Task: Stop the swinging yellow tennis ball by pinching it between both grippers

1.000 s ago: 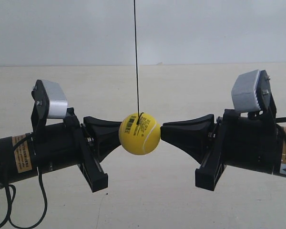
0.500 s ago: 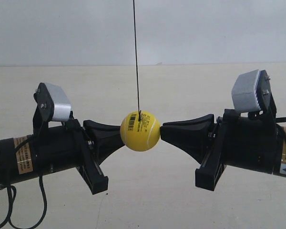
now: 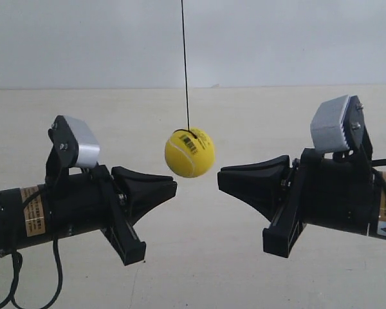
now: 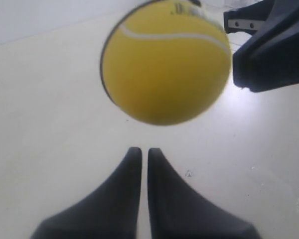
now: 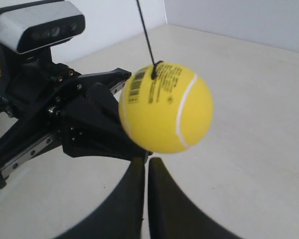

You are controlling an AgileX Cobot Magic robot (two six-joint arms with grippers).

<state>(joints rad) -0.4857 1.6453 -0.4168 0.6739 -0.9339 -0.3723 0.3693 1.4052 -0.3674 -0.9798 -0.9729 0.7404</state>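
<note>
The yellow tennis ball point(image 3: 189, 152) hangs free on its thin dark string point(image 3: 185, 64), touching neither gripper. The gripper of the arm at the exterior view's left point(image 3: 174, 185) points its tip below the ball, slightly to its left. Opposite it, the gripper of the arm at the exterior view's right point(image 3: 220, 175) has its tip just right of the ball's underside. In the left wrist view the ball point(image 4: 165, 62) floats apart from my shut left gripper point(image 4: 141, 150). My right gripper point(image 5: 147, 160) is shut, its tips close under the ball point(image 5: 164, 107).
A pale tabletop point(image 3: 199, 257) spreads beneath both arms, with a grey wall point(image 3: 276, 38) behind. Black cables point(image 3: 13, 277) hang from the arm at the exterior view's left. Each arm carries a silver-grey camera block point(image 3: 334, 122).
The ball was held between the two gripper tips; now it hangs higher and free. The arm at the exterior view's left has dropped. The other arm barely moved.
</note>
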